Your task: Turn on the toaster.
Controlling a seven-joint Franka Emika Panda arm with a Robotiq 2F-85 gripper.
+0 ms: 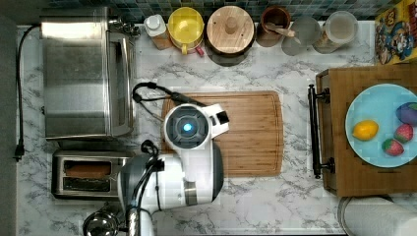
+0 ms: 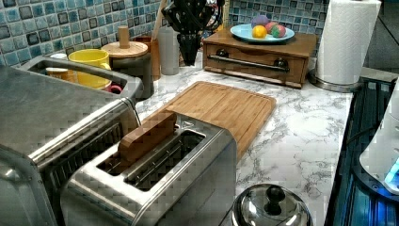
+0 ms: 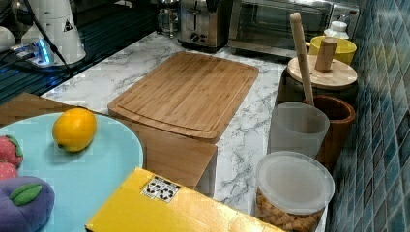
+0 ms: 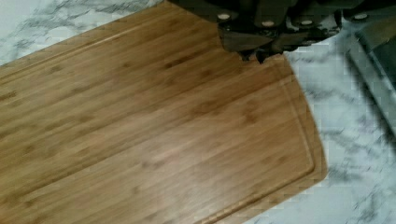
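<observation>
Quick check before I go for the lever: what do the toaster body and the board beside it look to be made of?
Toaster: looks like brushed steel, grey with a dull streaked sheen. Cutting board: seemingly bamboo or similar wood, with warm brown striped grain and a matte finish.

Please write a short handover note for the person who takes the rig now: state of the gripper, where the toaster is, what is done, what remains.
Gripper: in the wrist view it hangs above the bamboo cutting board, fingertips close together, holding nothing.
Toaster: at the top view's lower left, just below the toaster oven. A brown slice stands tall in the slot nearer the oven, so it does not look pushed down.
Done: nothing on the toaster yet; the arm is over the board, apart from it.
Left: move to the toaster's lever end, seen in the right view, and press the lever down.
</observation>
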